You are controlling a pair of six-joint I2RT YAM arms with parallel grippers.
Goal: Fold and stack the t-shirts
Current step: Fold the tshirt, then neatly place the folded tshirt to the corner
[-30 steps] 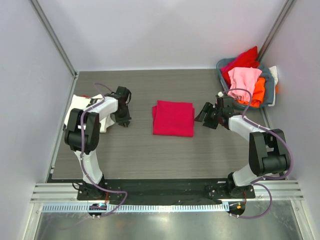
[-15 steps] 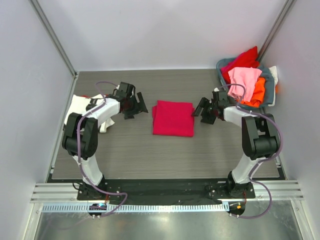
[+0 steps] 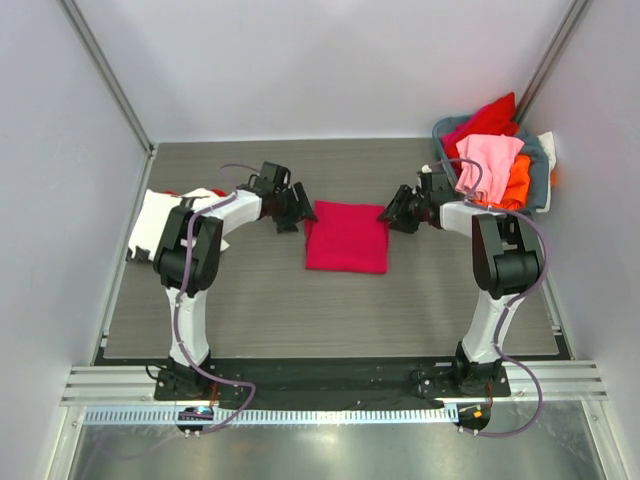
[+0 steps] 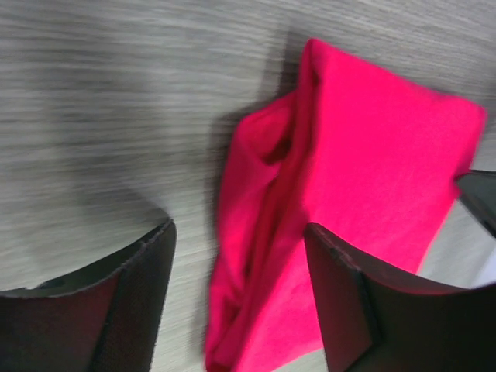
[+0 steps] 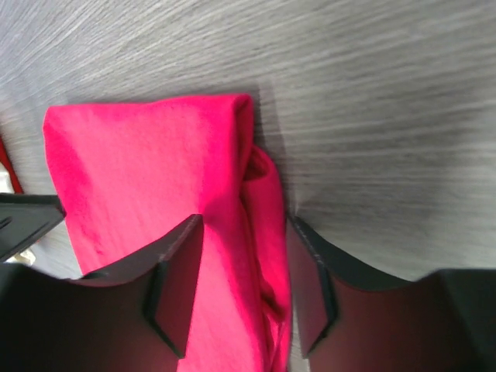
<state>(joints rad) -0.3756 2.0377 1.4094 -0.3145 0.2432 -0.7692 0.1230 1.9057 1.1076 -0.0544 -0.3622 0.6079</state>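
A white t-shirt (image 3: 152,215) lies at the left edge of the desk (image 3: 260,300). My left jaws stand apart at the left edge of the folded crimson t-shirt (image 3: 346,236) mid-desk. My right jaws stand apart astride its right edge, near the basket (image 3: 538,172) of other t-shirts (image 3: 488,158).

Folded t-shirt (image 3: 346,236) lay at centre of bench (image 3: 300,310). Left pincer (image 3: 296,212) sat at its 10 o'clock corner, right pincer (image 3: 393,212) at its 2 o'clock corner. Basket (image 3: 540,165) stood at bench's 2 o'clock corner, with heaped t-shirts (image 3: 490,160) in it. Flat t-shirt (image 3: 155,215) lay at 9 o'clock edge.
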